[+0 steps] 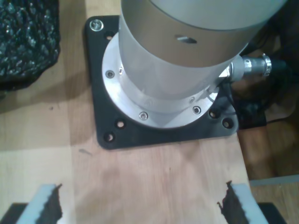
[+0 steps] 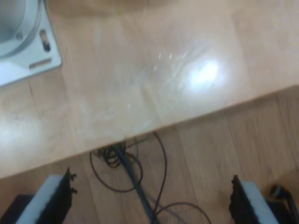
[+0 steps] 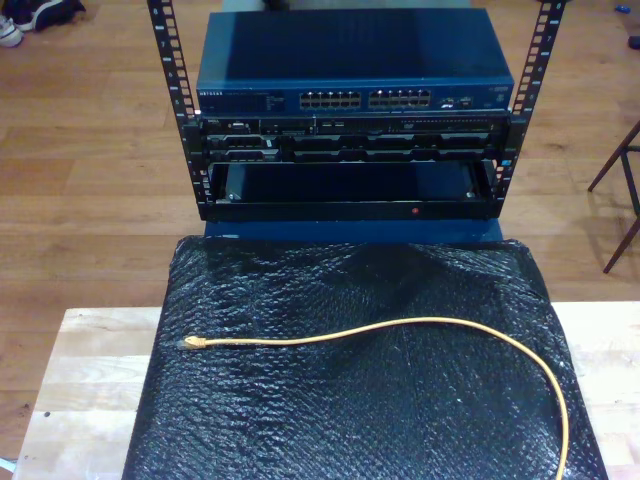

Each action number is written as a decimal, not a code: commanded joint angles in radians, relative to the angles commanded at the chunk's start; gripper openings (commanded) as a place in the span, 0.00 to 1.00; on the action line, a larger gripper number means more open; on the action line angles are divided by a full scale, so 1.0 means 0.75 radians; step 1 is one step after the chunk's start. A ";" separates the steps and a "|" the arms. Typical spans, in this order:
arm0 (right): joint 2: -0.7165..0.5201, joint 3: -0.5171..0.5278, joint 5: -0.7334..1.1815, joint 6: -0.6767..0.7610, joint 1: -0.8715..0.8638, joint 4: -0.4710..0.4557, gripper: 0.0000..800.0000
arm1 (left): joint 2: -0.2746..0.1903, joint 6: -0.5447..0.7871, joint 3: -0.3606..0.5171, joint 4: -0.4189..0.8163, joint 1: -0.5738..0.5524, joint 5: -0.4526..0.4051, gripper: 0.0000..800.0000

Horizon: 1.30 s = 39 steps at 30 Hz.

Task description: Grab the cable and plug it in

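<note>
The cable, thin and yellow-orange, lies loose on the black bubble-textured mat that covers the middle of the tabletop. Its small clear plug rests near the mat's edge at the exterior view's left; from there the cord arcs across the mat and curves down toward the mat's near corner at the exterior view's right. Beyond the mat's far edge stands the equipment rack, which holds a blue network switch on top, its rows of ports facing the mat, darker units beneath, and an open bay at the bottom. The first gripper hangs over bare wood just before an arm's round base and black mounting plate, jaws spread with nothing between them. The second gripper hangs past the tabletop's edge over thin dark wires on the floor, jaws likewise spread and empty. By this evidence the task stands at its start: nothing is grasped. The next move calls for a gripper to travel to the mat and close on the cord just behind the plug, so the plug can be aimed at a port.
</note>
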 joint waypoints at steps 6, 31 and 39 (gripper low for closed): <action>0.004 -0.045 0.153 0.074 0.061 0.098 1.00 | 0.010 -0.039 -0.055 -0.012 -0.061 0.065 1.00; 0.043 -0.196 0.495 0.221 0.176 0.499 0.99 | 0.010 -0.321 -0.102 -0.190 -0.282 0.135 1.00; 0.086 -0.211 0.573 0.227 0.184 0.597 0.99 | 0.010 -0.360 -0.102 -0.205 -0.313 0.170 1.00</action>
